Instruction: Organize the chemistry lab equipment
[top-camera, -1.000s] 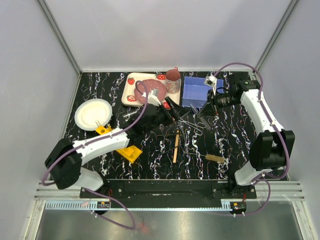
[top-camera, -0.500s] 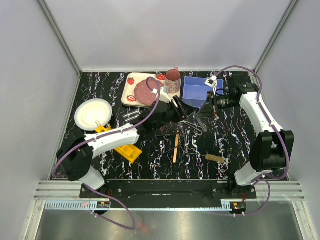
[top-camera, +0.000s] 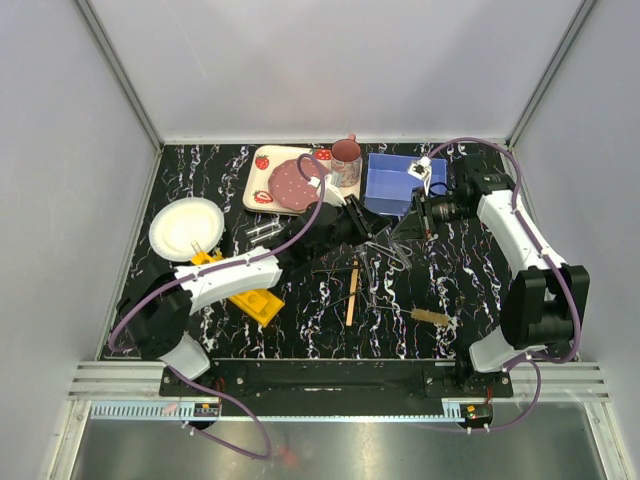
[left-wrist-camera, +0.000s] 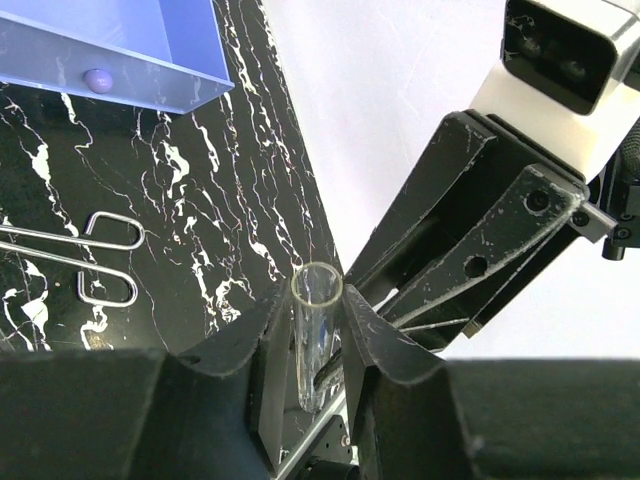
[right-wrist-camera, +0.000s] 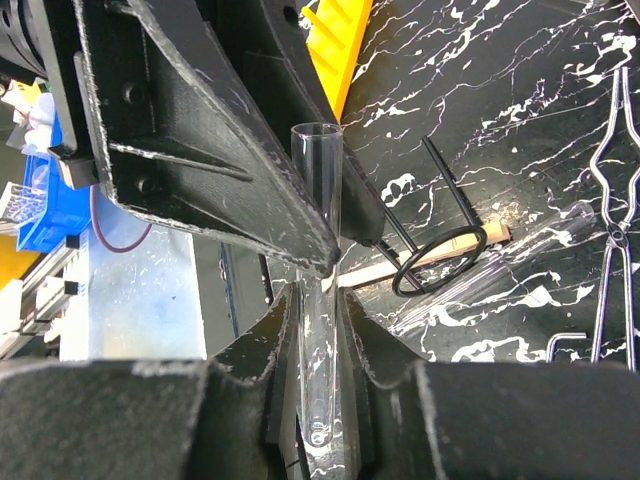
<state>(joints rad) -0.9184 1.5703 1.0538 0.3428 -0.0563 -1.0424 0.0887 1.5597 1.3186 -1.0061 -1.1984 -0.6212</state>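
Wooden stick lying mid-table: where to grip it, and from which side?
Grip the wooden stick on its near half, straight down from above, tool jaws across its narrow width. It lies flat on the table, running near to far, so only its top is open. Its far end sits close to the wire tongs, probably too crowded.
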